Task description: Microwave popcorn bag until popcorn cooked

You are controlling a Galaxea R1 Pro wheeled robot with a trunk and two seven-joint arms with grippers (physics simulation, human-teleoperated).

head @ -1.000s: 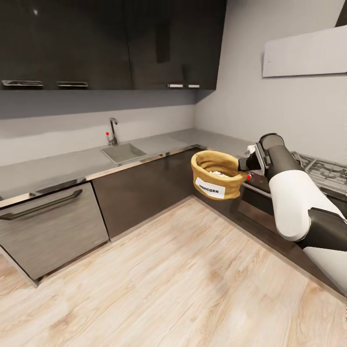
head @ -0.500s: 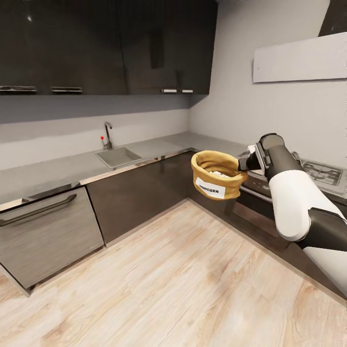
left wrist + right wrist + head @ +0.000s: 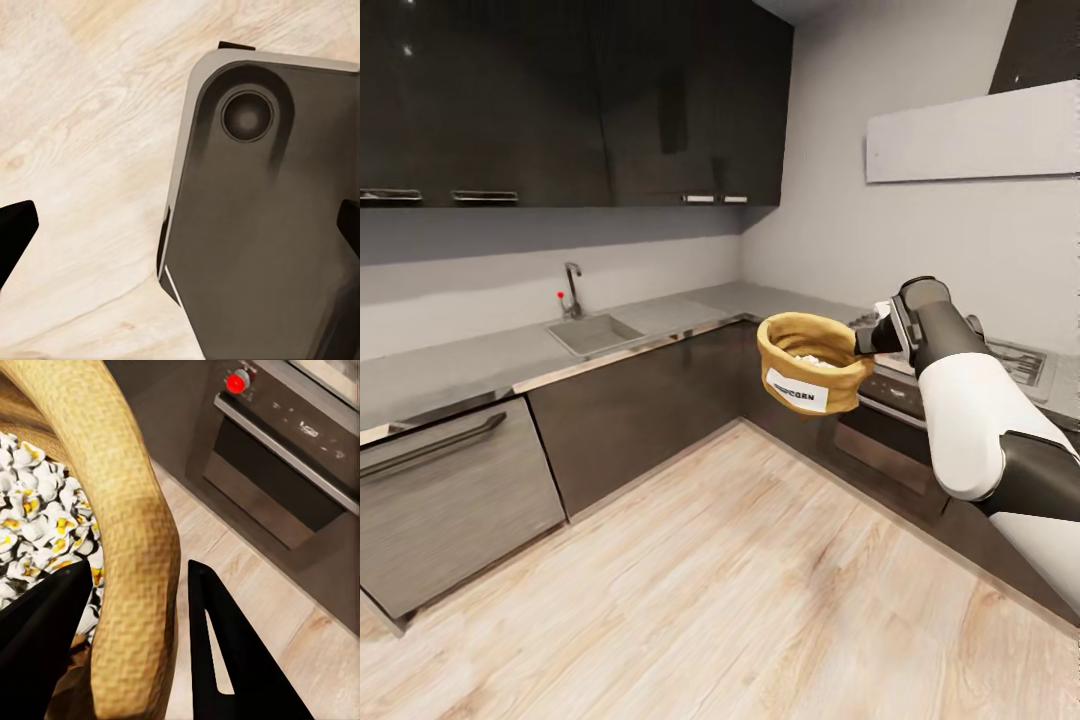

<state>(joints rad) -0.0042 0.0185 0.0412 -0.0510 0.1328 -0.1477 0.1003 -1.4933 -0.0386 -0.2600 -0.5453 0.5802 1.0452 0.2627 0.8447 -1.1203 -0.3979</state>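
My right gripper (image 3: 863,341) is shut on the rolled rim of the popcorn bag (image 3: 812,366) and holds it upright in the air, in front of the dark lower cabinets. The bag is a tan sack with a white label. In the right wrist view its rim (image 3: 131,547) is pinched between the two dark fingers (image 3: 225,652), and white popped popcorn (image 3: 37,529) fills the inside. The grey countertop (image 3: 470,358) runs along the left wall and round the corner. My left gripper (image 3: 180,229) is open over the wooden floor, with nothing between its fingers. The microwave is out of view.
A sink (image 3: 595,332) with a faucet (image 3: 572,290) is set in the counter, and a steel dishwasher front (image 3: 445,490) stands at the left. Behind the bag are a built-in oven (image 3: 885,435) with a red knob (image 3: 237,382) and a gas hob (image 3: 1020,362). Dark wall cabinets (image 3: 560,100) hang above.
The whole picture has slid left, so the camera has turned to the right. The right arm and the held bag keep their place in the view.
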